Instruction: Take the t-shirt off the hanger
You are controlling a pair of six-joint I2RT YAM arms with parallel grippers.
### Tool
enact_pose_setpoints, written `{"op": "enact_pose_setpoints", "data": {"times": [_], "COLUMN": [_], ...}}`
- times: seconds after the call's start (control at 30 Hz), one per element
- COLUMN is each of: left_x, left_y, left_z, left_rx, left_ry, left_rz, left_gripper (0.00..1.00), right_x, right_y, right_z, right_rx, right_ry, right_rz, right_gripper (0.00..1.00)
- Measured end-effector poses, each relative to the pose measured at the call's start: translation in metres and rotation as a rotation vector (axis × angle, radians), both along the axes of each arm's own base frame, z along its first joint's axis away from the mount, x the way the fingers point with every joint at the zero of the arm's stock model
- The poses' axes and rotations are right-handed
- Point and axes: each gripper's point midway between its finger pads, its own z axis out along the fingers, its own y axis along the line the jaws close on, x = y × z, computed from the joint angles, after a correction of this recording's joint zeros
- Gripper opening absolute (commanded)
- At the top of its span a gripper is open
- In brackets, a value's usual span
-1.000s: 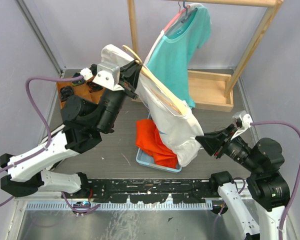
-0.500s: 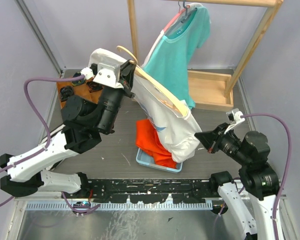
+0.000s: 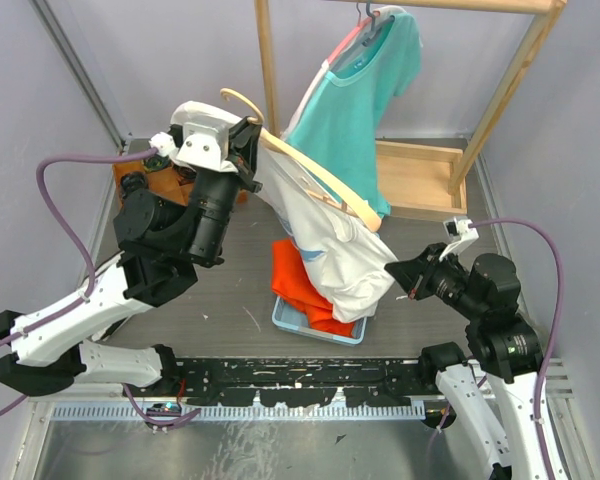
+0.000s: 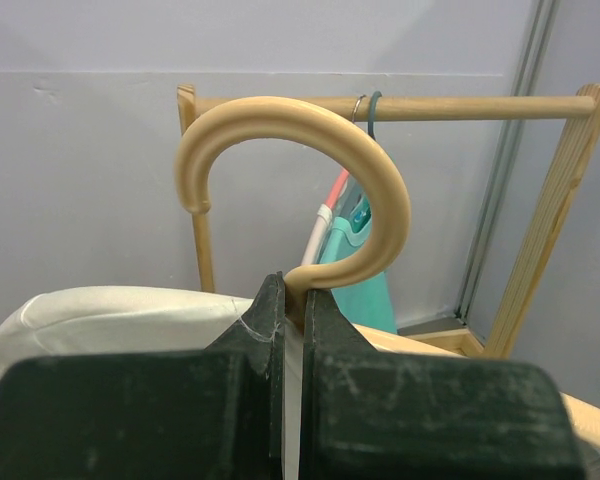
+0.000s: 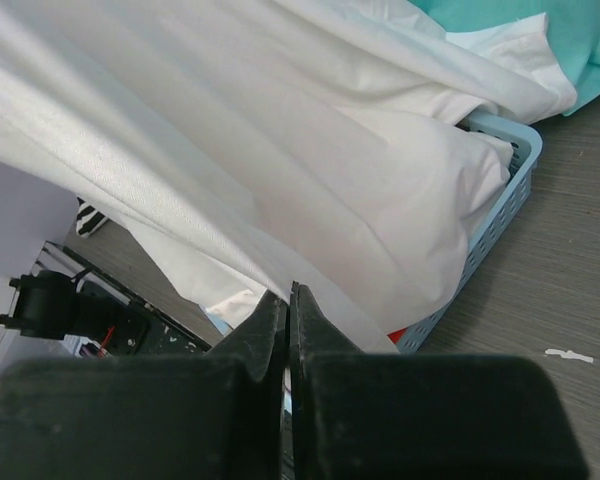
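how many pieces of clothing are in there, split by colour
white t-shirt: 1
teal t-shirt: 1
orange garment: 1
white and pink garment: 1
total: 4

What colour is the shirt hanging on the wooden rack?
Teal shirt, best in the top external view.

T-shirt (image 3: 340, 265) partly hides hanger (image 3: 320, 177).

The left arm (image 3: 165, 240) rears up tall, wrist bent forward, the left gripper (image 4: 292, 295) with its fingers squeezed nearly together. The right arm (image 3: 500, 330) reaches low and inward, the right gripper (image 5: 288, 292) pinched tight.
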Motion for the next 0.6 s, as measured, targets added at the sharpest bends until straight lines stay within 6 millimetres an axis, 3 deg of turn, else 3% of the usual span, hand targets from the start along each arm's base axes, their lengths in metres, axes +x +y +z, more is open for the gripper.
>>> {"op": "enact_pose_setpoints", "data": {"times": [0.13, 0.23, 0.37, 0.6], "left_x": [0.0, 0.0, -0.001, -0.005], "left_y": [-0.002, -0.005, -0.008, -0.015], "left_z": [-0.001, -0.004, -0.013, -0.045], "left_rx": [-0.009, -0.006, 0.009, 0.056], "left_ry": [0.006, 0.014, 0.035, 0.095], "left_rz": [-0.012, -0.029, -0.056, -0.106], "left_gripper": [0.0, 0.0, 0.0, 0.0], "right_x": [0.002, 0.003, 0.001, -0.002], "right_y": [0.0, -0.003, -0.009, -0.016], "right_z": [0.003, 0.004, 0.022, 0.078], "right_rx": [0.001, -0.006, -0.008, 0.021], "right_ry": [-0.014, -0.021, -0.074, -0.233], "right_rz": [-0.004, -0.018, -0.05, -0.093], "right_gripper": [0.36, 0.47, 0.52, 0.57]}}
